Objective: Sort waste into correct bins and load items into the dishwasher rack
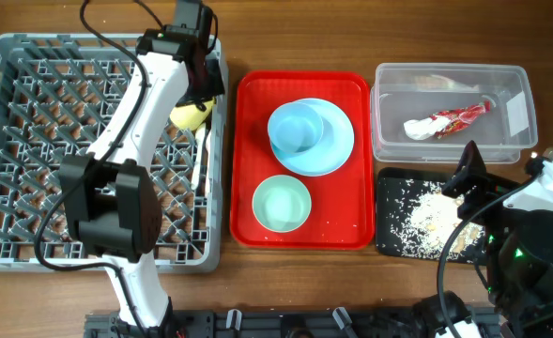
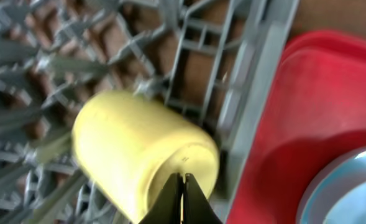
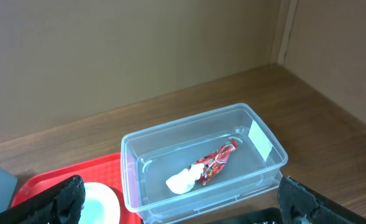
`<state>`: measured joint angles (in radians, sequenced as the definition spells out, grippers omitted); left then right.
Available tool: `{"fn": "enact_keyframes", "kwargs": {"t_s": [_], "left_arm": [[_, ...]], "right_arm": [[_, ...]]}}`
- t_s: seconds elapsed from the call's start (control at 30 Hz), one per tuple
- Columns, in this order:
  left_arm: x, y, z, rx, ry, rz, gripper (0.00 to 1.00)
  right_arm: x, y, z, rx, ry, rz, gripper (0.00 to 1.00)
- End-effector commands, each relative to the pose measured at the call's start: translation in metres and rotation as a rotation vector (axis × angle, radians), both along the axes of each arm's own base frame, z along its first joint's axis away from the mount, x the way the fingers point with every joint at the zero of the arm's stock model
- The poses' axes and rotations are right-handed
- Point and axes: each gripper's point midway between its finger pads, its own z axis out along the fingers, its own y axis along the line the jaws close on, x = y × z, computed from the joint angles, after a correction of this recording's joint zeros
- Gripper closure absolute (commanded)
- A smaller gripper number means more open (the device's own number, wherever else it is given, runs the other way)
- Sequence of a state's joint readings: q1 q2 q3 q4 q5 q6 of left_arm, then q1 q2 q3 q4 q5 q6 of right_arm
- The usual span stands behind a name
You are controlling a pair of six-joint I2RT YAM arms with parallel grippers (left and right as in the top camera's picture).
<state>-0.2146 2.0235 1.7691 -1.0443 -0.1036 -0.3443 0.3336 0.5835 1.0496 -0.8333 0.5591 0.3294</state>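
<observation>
Overhead: wht label (image 1: 517, 113) on clear tub (image 1: 393, 103), illegible

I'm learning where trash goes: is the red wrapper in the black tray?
No, the red wrapper lies inside the clear tub, not the black tray.

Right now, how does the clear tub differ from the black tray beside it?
The clear tub is see-through and deeper; the black tray is opaque and shallow. The tub holds a red-and-white wrapper and white napkin; the tray holds pale crumbs. Both are rectangular.
</observation>
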Motion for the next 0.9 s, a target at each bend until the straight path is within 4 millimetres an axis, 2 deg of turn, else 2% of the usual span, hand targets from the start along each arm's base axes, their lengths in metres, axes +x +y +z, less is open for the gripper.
{"fn": "enact_keyframes", "kwargs": {"t_s": [0.0,0.2,0.37,0.5,0.57,0.6,0.7,0.77,0.8,0.87], "left_arm": [[-0.021,0.031,0.028,0.105,-0.003,0.111,0.96],[-0.051,0.04,0.06,0.115,0.007,0.152,0.96],[-0.056,0.047,0.065,0.127,0.01,0.165,0.94],[-0.056,0.026,0.068,0.033,0.003,0.124,0.95],[-0.054,0.02,0.071,0.018,-0.013,0.113,0.92],[-0.053,0.018,0.071,0.017,-0.019,0.107,0.89],[-0.053,0.017,0.068,0.018,-0.012,0.105,0.63],[-0.057,0.018,0.064,0.026,0.013,0.105,0.52],[-0.058,0.018,0.062,0.027,0.02,0.105,0.4],[-0.06,0.019,0.056,0.031,0.034,0.105,0.26]], "right_arm": [[-0.002,-0.004,0.005,0.01,-0.017,-0.021,0.0],[-0.002,-0.004,0.005,0.01,-0.017,-0.021,0.0],[-0.002,-0.004,0.005,0.01,-0.017,-0.021,0.0],[-0.002,-0.004,0.005,0.01,-0.017,-0.021,0.0],[-0.002,-0.004,0.005,0.009,-0.017,-0.021,0.0],[-0.002,-0.004,0.005,0.01,-0.018,-0.021,0.0],[-0.002,-0.004,0.005,0.009,-0.017,-0.021,0.0],[-0.002,-0.004,0.005,0.01,-0.017,-0.021,0.0],[-0.002,-0.004,0.005,0.01,-0.018,-0.021,0.0],[-0.002,-0.004,0.005,0.01,-0.017,-0.021,0.0]]}}
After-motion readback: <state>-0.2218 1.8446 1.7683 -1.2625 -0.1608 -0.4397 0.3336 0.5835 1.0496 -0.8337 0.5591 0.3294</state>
